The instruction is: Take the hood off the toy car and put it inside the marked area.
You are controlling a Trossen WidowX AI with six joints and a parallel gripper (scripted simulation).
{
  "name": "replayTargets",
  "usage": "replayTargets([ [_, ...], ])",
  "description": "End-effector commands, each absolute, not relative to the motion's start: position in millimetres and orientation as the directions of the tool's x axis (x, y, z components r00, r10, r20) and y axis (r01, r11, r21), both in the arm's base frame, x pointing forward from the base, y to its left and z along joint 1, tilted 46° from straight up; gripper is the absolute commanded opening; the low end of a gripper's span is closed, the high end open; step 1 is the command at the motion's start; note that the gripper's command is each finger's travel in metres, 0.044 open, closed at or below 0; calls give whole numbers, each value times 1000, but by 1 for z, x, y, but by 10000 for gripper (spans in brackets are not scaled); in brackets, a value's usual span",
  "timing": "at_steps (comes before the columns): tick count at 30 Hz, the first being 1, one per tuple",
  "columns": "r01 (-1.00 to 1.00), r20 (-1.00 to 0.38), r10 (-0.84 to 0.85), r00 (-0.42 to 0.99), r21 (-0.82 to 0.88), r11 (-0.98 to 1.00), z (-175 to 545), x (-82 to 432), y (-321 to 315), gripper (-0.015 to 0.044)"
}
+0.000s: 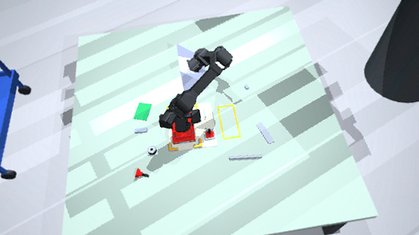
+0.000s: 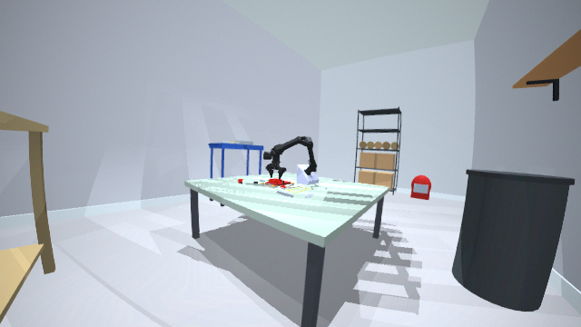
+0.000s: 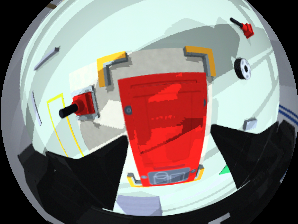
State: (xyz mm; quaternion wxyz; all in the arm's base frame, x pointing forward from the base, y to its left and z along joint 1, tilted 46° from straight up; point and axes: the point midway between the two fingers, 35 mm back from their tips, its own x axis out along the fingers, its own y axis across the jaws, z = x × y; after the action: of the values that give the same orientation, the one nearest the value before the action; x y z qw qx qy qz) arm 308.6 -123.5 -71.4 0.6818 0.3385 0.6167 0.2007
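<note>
The red toy car (image 1: 183,136) (image 2: 275,182) (image 3: 165,112) sits between yellow corner brackets on a pale base, a flat red hood panel uppermost. I cannot make out clearly where the hood ends. My gripper (image 1: 181,123) (image 2: 276,176) (image 3: 171,134) is open and empty, pointing down over the car. In the wrist view its two black fingers stand apart on either side of the red panel; whether they touch it cannot be told. The marked area, a yellow outline (image 1: 221,123) (image 3: 55,98), lies beside the base and holds nothing.
A red block with a black knob (image 1: 209,134) (image 3: 86,104) stands between car and outline. A wheel (image 1: 151,150) (image 3: 244,69), a red-and-black piece (image 1: 138,173) (image 3: 247,30), a green piece (image 1: 143,111) and grey bars (image 1: 265,133) (image 1: 245,157) lie around. A pale wedge (image 1: 187,80) stands behind.
</note>
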Motion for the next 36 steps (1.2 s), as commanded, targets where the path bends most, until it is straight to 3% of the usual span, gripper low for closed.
replayTargets([
  [1,148,-703,693,161,711,687,-73,309,-122,440],
  [32,147,-703,693,161,712,687,-84,312,-111,440],
  [36,143,-705,692,159,710,690,-83,311,-112,335],
])
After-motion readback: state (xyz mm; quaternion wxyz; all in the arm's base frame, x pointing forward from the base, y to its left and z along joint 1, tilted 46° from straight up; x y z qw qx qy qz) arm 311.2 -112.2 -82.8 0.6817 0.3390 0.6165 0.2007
